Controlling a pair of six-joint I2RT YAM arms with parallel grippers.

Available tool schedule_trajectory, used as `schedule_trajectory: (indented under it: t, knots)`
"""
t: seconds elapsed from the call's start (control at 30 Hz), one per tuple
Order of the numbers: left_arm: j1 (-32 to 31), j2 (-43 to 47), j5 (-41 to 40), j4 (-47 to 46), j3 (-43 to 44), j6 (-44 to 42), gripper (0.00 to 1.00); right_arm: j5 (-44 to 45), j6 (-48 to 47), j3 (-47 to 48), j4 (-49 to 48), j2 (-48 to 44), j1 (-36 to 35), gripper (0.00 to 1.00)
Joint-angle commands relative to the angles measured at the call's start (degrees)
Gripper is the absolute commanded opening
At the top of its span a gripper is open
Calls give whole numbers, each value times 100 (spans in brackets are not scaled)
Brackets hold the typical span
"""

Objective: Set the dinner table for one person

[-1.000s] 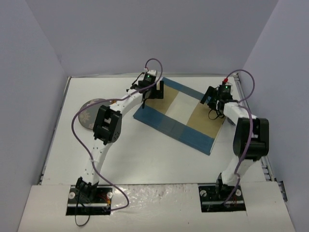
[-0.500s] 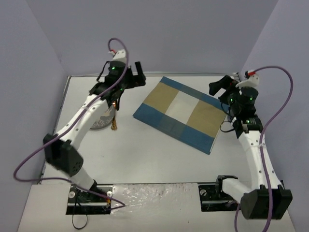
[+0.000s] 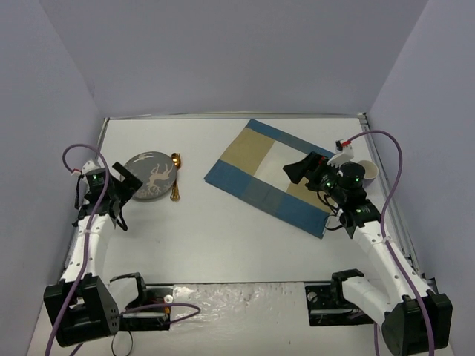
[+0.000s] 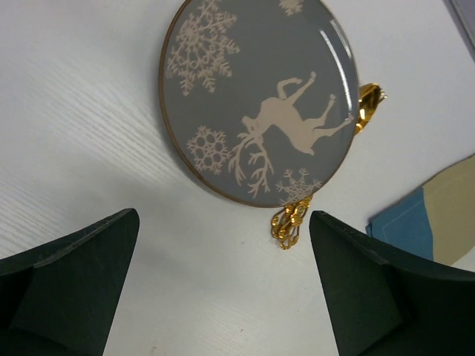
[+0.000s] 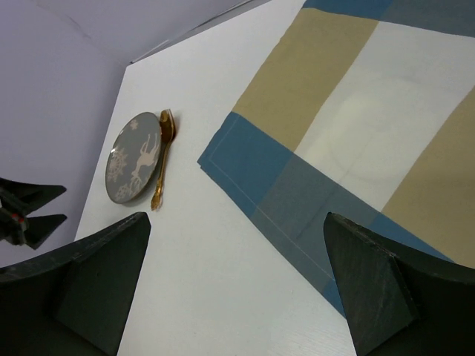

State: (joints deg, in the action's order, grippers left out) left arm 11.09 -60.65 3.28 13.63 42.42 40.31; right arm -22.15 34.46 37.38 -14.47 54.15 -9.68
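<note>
Found the left end effector (image 4: 223, 297) wide open and holding nothing, poised low over the table (image 3: 223, 237) just to the near-left of the grey plate (image 4: 260, 104). Saw the right end effector (image 5: 237, 289) equally wide open and empty, raised above the near-right part of the striped placemat (image 5: 356, 111) and facing left across it.

Noted the plate lying flat at the far left of the table, with a gold spoon (image 3: 176, 179) just beside its right rim and partly hidden by that rim in the left wrist view. Saw the placemat askew at far centre-right, with nothing on it, well apart from the plate. Made out a pale cup (image 3: 366, 172) near the right edge, behind the right arm.

Judged the step in hand to be fetching the plate for the placemat. Judged the next move to call for sliding a finger under the low rim, closing on it without nudging the spoon, then carrying the plate rightward.

Read no brand, label or writing anywhere; found only a white reindeer and snowflakes on the plate.
</note>
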Motion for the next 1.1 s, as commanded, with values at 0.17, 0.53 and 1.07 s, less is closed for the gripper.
schedule_trajectory:
  t: [0.17,0.53,1.07]
  knots:
    - [1232,-722,1384,-3054,-1301,1678,94,-153,-224,17,-638,-388,-345,100]
    - [1273,-2425,1757,-4891,-1755,2288,84,-105,-332,-91,-568,-449,-483,100]
    - [1238,-4213,1922,-6098,-1558,2866,66,18,-378,-44,-486,-432,-477,100]
